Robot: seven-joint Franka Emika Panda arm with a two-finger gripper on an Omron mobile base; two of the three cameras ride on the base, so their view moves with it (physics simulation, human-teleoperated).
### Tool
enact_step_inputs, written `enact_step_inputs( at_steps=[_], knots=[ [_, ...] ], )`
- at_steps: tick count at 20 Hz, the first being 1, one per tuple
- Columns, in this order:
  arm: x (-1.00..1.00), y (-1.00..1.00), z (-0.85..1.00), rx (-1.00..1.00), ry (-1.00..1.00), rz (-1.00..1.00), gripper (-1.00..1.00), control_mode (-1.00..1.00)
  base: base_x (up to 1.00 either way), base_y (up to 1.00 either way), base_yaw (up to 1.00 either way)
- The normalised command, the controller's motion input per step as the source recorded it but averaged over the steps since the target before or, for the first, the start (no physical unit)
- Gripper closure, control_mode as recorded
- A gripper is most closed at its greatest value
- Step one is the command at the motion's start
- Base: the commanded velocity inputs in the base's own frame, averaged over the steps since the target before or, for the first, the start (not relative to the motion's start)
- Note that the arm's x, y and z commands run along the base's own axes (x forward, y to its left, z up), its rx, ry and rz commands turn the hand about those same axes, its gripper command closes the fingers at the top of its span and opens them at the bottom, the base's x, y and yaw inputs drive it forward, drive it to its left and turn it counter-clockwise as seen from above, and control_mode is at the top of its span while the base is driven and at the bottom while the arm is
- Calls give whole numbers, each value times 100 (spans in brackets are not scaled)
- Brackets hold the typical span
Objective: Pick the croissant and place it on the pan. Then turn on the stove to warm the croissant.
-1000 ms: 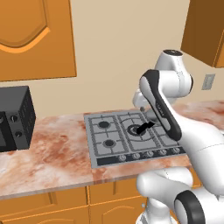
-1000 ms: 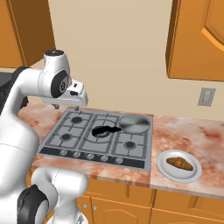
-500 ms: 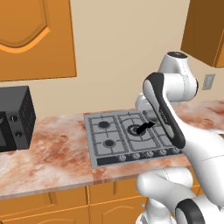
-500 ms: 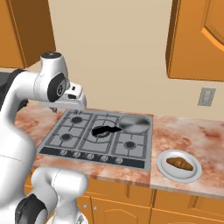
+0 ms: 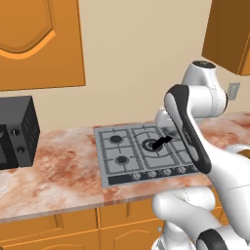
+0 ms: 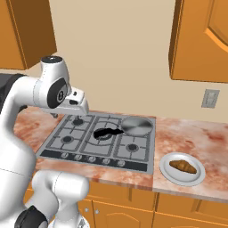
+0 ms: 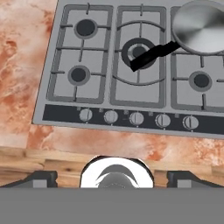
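Domestic kitchen: gas stove (image 6: 100, 138) set into a marbled desk (image 6: 196, 138), orange wooden cabinets (image 6: 200, 40) above and below, black microwave (image 5: 14, 132) alongside.

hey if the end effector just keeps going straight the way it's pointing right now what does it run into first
Probably the stove. The hand view looks down onto its grates and the front strip of knobs, with nothing between. The centre of that line falls near the front knobs, well short of the pan's black handle; depth is hard to judge.

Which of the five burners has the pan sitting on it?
The back right burner: the pan covers it, in the stove's far corner nearest the croissant plate. Its black handle reaches over the large centre burner; the others stay bare.
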Motion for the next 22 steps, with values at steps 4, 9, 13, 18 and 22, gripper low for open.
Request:
enact_step_inputs(
  at_steps=[4, 9, 13, 18, 22],
  knots=[
    [-12, -5, -9, 0, 0, 0, -100, -100, 0, 0, 0],
    [-12, -5, -9, 0, 0, 0, -100, -100, 0, 0, 0],
    [-11, -9, -8, 0, 0, 0, -100, -100, 0, 0, 0],
    [-2, -19, -7, 0, 0, -2, -100, -100, 0, 0, 0],
    [-2, -20, -6, 0, 0, -7, -100, -100, 0, 0, 0]
  ],
)
